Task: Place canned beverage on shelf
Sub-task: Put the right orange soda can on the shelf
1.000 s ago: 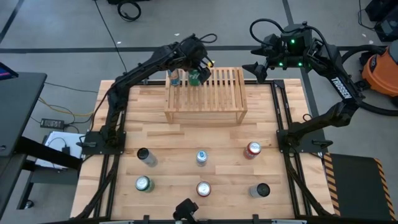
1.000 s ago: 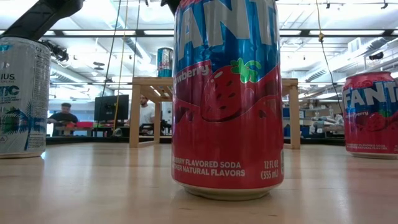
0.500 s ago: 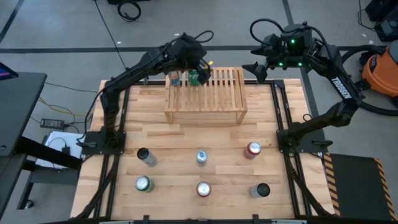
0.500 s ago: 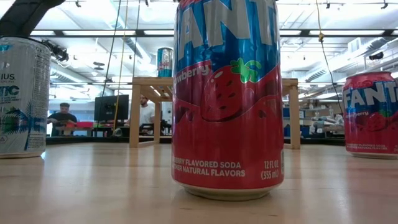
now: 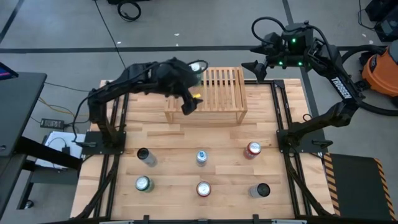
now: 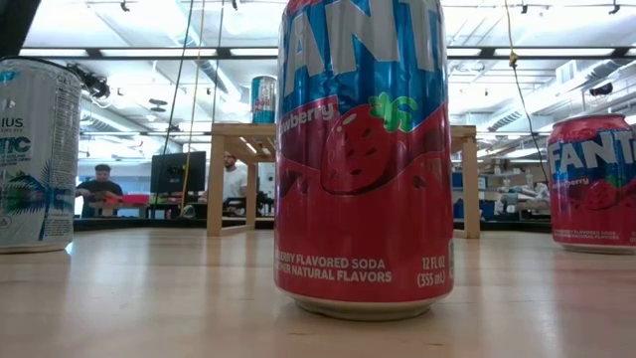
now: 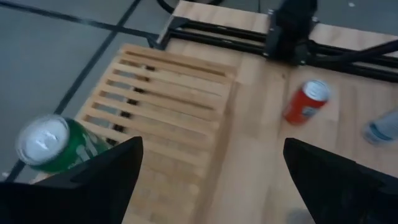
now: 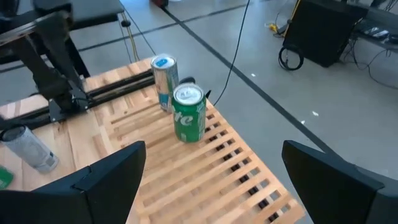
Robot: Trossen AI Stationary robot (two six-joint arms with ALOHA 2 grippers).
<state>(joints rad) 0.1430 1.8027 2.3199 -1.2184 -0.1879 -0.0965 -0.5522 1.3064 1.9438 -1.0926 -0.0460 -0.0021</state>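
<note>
1. Green can [image 8: 189, 113] stands upright on the slatted top of the shelf [image 5: 217, 93], touching nothing but the slats, just beside a blue-topped can [image 8: 164, 79] at the same end.
2. Left gripper [image 5: 186, 106] has drawn back from the green can since a second ago; the can is now beyond its fingertips, off to one side, as seen in the left wrist view [image 7: 53, 146]. Its fingers are spread wide and hold nothing.
3. Meaning for the task: the release appears complete, so this can counts as placed. The can stayed upright after the fingers left it.
4. Right gripper [image 5: 256, 65] waits above the far end of the shelf, fingers spread wide and empty; both shelved cans lie well ahead of its fingertips.
5. Six further cans stand on the table [image 5: 186, 149], including a red can [image 5: 253, 149]; the next pick is likely among them.
</note>
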